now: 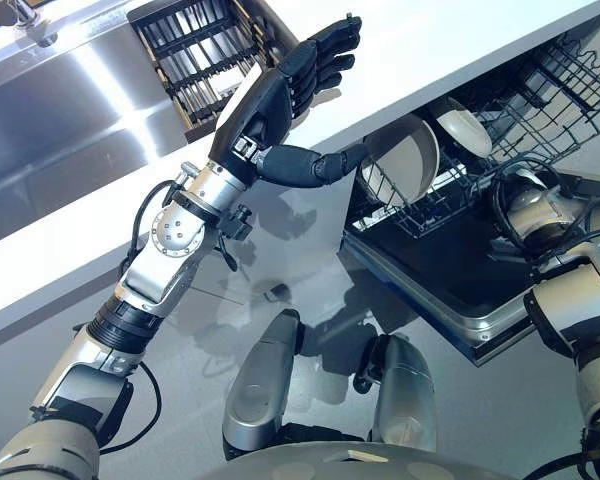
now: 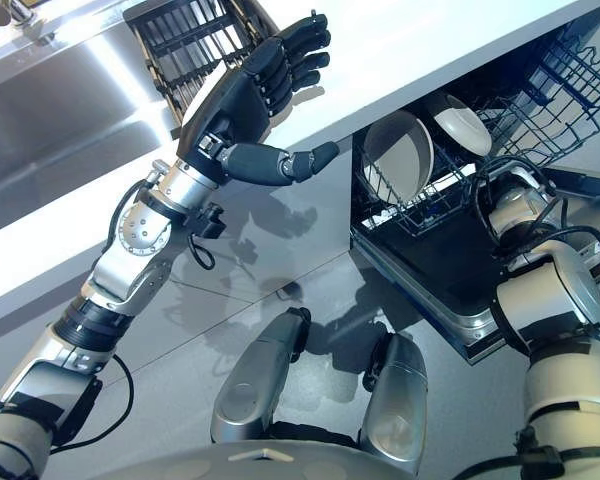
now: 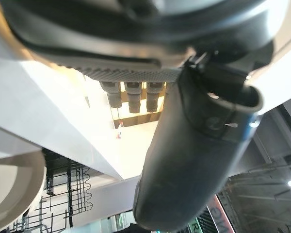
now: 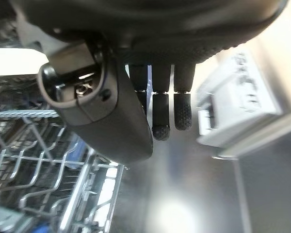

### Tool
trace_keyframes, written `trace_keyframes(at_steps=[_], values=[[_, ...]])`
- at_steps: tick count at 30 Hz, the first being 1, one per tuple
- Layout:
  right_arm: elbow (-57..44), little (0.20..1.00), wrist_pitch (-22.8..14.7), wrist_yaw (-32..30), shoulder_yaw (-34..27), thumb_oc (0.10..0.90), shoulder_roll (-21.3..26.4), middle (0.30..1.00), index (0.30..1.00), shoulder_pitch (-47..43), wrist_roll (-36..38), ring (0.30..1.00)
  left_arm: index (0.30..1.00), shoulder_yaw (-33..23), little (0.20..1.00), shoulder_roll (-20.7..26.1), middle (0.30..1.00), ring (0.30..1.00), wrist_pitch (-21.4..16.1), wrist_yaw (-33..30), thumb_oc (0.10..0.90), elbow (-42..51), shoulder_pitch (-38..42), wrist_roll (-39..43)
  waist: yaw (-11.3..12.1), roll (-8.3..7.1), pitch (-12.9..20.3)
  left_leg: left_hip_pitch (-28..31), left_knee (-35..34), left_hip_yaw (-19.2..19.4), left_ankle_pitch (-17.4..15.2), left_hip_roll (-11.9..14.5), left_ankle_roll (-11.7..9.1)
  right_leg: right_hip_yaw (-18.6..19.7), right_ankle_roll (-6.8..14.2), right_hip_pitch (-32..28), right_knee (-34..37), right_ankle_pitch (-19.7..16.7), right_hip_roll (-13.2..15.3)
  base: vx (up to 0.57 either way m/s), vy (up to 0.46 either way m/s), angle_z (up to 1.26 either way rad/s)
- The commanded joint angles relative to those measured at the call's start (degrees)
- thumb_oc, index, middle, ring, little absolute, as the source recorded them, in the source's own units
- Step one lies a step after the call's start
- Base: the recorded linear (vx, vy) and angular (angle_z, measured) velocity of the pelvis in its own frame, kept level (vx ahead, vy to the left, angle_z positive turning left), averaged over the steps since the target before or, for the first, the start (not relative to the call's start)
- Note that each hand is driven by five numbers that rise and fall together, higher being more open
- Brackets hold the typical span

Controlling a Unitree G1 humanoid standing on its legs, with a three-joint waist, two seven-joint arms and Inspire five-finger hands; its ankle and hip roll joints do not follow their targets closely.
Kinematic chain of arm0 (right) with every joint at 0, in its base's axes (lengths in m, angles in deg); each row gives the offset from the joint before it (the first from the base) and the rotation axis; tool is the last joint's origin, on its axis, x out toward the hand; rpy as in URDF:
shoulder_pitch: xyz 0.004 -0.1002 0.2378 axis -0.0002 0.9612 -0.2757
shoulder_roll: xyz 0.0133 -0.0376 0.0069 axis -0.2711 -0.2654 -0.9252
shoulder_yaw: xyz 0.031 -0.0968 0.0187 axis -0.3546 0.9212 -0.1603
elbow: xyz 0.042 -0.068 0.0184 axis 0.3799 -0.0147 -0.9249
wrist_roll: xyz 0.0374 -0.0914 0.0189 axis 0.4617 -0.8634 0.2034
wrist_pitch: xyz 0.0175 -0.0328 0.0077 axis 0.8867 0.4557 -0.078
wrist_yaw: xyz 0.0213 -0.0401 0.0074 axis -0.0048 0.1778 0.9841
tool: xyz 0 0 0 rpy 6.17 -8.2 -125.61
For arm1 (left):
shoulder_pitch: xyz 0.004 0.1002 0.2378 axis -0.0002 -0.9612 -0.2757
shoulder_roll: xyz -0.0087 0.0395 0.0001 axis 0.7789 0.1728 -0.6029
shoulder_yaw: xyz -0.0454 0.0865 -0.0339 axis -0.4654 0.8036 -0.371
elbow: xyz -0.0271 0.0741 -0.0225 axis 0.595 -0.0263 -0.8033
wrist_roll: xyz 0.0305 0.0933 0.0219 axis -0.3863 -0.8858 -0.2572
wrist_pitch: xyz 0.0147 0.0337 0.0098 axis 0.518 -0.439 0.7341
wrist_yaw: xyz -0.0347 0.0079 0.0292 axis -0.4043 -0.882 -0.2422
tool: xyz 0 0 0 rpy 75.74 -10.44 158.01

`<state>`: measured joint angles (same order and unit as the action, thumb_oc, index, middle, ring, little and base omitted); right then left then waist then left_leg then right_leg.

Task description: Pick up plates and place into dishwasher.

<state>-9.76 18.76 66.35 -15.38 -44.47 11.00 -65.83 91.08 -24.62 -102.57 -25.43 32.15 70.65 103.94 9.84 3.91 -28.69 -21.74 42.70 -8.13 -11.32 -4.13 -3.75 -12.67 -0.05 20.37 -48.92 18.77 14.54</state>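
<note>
Two plates point(image 1: 408, 158) stand upright in the dishwasher rack point(image 1: 540, 95), close together. Left hand point(image 1: 280, 90) hovers over the white counter point(image 1: 450, 40), fingers spread, empty. Right hand point(image 4: 160, 97) moves beside the rack, holding nothing

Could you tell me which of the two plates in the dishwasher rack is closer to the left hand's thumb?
The larger plate, just past the left hand; the smaller plate stands farther along the rack.

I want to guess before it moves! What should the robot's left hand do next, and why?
Probably stay about where it is, with no plate to fetch from the dish rack on the counter. The left hand is open and holds nothing above the counter, while two plates already stand in the dishwasher rack.
</note>
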Motion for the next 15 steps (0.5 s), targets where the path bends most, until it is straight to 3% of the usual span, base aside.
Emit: trace_keyframes(at_steps=[1,8,15], values=[[-2.98,0.200,-7.53,-3.04,2.50,0.100,-0.23,0.300,0.300,-16.12,1.42,0.300,0.900,-2.38,0.900,1.21,0.900,0.900,-5.19,-0.99,0.800,3.17,1.44,3.32,2.67,-1.50,3.39,2.24,1.05,1.54,-4.65,-3.03,7.12,0.02,-3.85,-5.98,-0.25,-0.56,-4.26,0.04,0.006,0.16],[-5.08,0.200,-9.74,-4.82,3.97,0.100,0.62,0.300,0.300,-16.96,1.44,0.300,0.900,-2.51,0.900,1.96,0.900,0.900,-5.20,-1.22,0.800,3.50,0.94,3.82,2.88,-1.99,3.56,4.04,-1.61,0.88,-3.80,-2.72,6.77,-0.16,-3.45,-8.12,2.35,-1.38,-4.23,0.04,0.020,0.11],[-6.06,0.200,-9.67,-5.06,3.47,0.100,1.59,0.300,0.300,-16.50,2.45,0.300,0.900,-2.13,0.900,1.71,0.900,0.900,-5.62,-1.28,0.800,3.56,1.00,4.12,2.84,-2.76,3.63,5.06,-2.06,1.05,-4.37,-2.55,6.61,-0.55,-2.98,-9.15,3.35,-1.61,-3.91,0.02,0.018,0.05]])
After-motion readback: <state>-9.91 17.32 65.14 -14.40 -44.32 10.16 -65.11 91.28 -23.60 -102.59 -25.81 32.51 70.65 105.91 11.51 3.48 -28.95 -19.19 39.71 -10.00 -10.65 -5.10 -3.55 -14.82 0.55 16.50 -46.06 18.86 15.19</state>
